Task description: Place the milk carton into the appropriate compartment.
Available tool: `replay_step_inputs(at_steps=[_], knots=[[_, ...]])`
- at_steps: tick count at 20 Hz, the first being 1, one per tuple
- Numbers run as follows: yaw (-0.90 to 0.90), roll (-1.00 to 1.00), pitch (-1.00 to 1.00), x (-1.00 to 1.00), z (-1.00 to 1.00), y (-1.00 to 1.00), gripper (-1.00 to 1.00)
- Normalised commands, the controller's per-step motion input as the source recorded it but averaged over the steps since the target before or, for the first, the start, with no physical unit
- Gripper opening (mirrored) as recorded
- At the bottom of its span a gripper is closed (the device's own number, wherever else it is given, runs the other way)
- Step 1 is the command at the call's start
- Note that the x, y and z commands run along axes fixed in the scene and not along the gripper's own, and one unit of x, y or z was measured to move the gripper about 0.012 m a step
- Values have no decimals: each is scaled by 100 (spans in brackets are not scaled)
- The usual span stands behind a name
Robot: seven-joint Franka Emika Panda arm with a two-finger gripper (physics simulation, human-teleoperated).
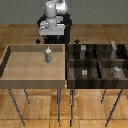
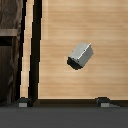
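The arm hangs at the far side, its gripper (image 1: 52, 34) pointing straight down above the light tray (image 1: 10, 67), fingers apart and holding nothing. The milk carton (image 1: 48, 55) stands upright on the tray's floor, toward the exterior view's right, near the dark compartment box (image 1: 95, 75).

no readable text, labels, brands, numbers or signs, on any surface in either view

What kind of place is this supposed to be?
Probably a simulated test bench for sorting. A robot arm stands behind a light wooden tray holding one small milk carton, beside a dark box split into compartments.
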Motion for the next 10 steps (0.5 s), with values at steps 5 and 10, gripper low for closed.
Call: replay_step_inputs(at_steps=[5, 10], knots=[[72, 0, 0, 0, 0, 0, 100], [93, 0, 0, 0, 0, 0, 100]])
